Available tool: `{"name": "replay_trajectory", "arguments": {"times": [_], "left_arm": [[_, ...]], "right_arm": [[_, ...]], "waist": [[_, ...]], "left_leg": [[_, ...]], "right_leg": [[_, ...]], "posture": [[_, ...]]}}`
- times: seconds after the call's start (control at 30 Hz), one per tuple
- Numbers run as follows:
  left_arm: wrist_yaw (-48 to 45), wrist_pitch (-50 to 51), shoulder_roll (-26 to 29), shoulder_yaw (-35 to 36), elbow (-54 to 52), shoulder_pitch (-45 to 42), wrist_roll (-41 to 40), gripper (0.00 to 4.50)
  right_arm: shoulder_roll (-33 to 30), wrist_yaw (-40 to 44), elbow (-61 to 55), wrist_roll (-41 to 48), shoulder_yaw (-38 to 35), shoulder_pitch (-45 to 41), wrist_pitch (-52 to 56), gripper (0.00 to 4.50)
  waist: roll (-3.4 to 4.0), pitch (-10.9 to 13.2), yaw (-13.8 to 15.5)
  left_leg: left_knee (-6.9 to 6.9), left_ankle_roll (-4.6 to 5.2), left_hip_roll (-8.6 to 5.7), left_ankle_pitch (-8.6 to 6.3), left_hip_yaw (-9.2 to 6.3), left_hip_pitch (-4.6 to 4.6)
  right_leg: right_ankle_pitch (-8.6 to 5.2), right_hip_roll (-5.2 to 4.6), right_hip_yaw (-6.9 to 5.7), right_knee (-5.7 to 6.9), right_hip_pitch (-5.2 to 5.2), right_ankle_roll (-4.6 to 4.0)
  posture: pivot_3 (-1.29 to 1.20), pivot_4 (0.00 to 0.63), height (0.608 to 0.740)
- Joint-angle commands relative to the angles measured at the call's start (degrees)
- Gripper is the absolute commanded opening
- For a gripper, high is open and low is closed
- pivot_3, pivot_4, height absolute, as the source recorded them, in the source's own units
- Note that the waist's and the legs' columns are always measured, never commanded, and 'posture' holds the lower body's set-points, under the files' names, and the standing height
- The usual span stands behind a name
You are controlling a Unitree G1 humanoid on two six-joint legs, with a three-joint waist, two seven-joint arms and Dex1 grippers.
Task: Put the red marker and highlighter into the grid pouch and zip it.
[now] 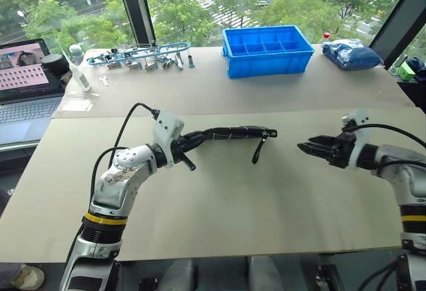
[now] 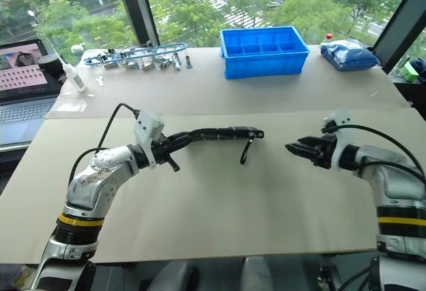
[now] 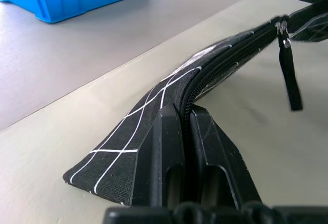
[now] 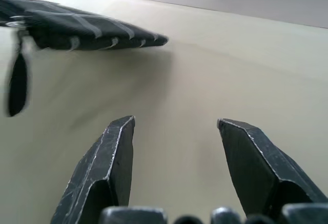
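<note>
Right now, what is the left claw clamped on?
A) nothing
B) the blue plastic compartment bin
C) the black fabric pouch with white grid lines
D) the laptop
C: the left claw is shut on one end of the black fabric pouch with white grid lines, holding it above the table.

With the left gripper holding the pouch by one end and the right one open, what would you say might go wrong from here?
1. The left gripper is shut on just one end of the grid pouch, which sticks out above the table; it could sag or slip free.
2. The pull strap dangles near the far end, close to the open right gripper, and could snag on a finger.
3. The zipper looks closed along the stretch in the left wrist view; whether the pens are inside cannot be seen.
</note>
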Motion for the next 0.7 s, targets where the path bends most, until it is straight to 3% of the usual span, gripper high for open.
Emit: {"name": "replay_trajectory", "arguments": {"times": [0.03,0.2,0.43,0.63,0.7], "left_arm": [[-2.92,-4.07,0.83,-1.12,-0.41,-0.51,0.69,0.00],[-8.67,-16.83,4.86,-7.33,3.62,1.66,8.56,0.00],[-10.82,-20.05,2.31,-10.72,7.34,2.15,9.86,2.40],[-17.45,-6.54,4.68,-4.36,-5.21,5.80,-7.03,4.46],[-17.22,-1.19,6.26,0.23,-6.96,6.53,-13.09,4.46]], "right_arm": [[-2.94,3.19,-3.48,2.32,-4.80,3.03,-1.44,2.95],[-5.02,5.41,-8.41,4.21,-8.00,8.74,-0.99,2.95],[-4.20,2.61,-9.70,3.36,-6.12,8.93,-0.93,2.97],[-5.29,2.65,-7.69,3.36,-6.43,8.24,-1.13,2.97],[-5.55,2.86,-6.72,3.30,-6.37,7.46,-1.29,2.97]], "waist": [[0.00,0.00,-0.11],[0.01,0.00,-0.27],[-0.01,0.00,0.20],[0.00,0.00,-0.08],[0.01,0.00,-0.36]], "left_leg": [[0.02,0.00,-0.01,0.00,0.00,0.01],[-0.01,0.03,0.01,-0.02,0.05,0.13],[0.03,0.06,0.00,-0.03,0.06,0.11],[0.02,0.08,0.01,-0.04,0.05,0.11],[0.01,0.10,0.03,-0.05,0.05,0.14]], "right_leg": [[0.00,-0.01,0.00,0.00,0.02,0.00],[0.00,0.00,0.04,0.04,0.09,0.00],[0.00,-0.02,0.03,0.03,0.13,0.01],[-0.01,-0.02,0.03,0.05,0.11,0.02],[-0.02,0.00,0.04,0.09,0.09,0.02]], "posture": [[0.00,0.150,0.740],[0.00,0.150,0.740],[0.00,0.150,0.740],[0.00,0.150,0.740],[0.00,0.150,0.740]]}}
